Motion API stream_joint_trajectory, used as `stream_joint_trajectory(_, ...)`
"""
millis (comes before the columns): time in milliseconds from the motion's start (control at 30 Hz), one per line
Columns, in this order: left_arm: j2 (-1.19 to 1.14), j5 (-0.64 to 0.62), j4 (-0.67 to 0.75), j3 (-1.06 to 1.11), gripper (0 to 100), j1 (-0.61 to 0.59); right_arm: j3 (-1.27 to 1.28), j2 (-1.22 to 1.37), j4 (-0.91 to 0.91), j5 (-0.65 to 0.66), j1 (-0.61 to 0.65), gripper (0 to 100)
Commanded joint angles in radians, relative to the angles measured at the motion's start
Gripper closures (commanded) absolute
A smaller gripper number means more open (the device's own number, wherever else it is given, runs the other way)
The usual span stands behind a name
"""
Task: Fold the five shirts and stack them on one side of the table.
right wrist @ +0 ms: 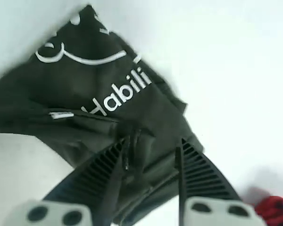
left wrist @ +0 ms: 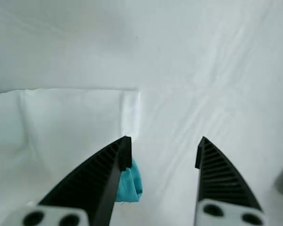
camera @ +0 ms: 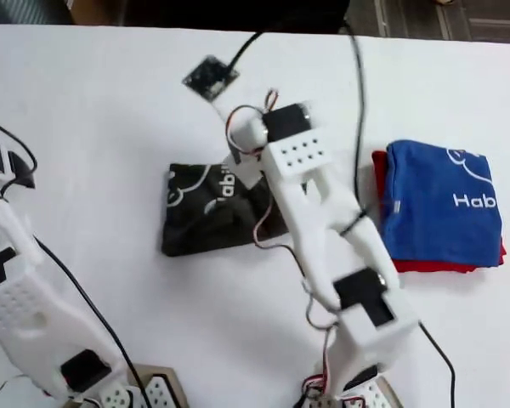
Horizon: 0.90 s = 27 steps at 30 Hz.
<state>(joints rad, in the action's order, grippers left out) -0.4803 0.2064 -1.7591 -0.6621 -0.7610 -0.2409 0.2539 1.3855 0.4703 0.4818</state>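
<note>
under right pincer [right wrist: 153, 144], black shirt [right wrist: 96, 77]

White print on two shirts, wording not transcribed. Black shirt [camera: 208, 223]: one white word in plain sans-serif letters across the folded top face, with a white outline logo of curved strokes just beside the word's start. In the high view the right arm [camera: 323, 221] covers the word's tail. In the right wrist view more letters show, and a small white sewn tag [right wrist: 61, 115] sits near the first letter, too small to read. Blue shirt [camera: 438, 204], well to the right of the black shirt: same style of white word, cut by the shirt's folded edge, with a curved white logo touching the word's upper side. Its small grey tag [camera: 397, 206], on the edge facing the black shirt, is unreadable.
</note>
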Motion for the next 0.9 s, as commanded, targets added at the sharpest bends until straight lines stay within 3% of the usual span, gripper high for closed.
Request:
stream_joint_trajectory(0,0.066,0.009,-0.003,-0.002,76,0.003,-0.002,0.091,-0.051,-0.003,0.002,84.6)
stream_joint_trajectory(267,0.066,0.009,-0.003,-0.002,76,0.005,-0.015,0.177,-0.059,-0.003,0.004,84.6)
stream_joint_trajectory(533,0.066,0.009,-0.003,-0.002,76,0.005,-0.020,0.171,0.082,-0.002,0.012,84.6)
stream_joint_trajectory(867,0.066,0.008,-0.003,-0.002,76,0.005,-0.017,0.081,0.282,0.163,0.013,84.6)
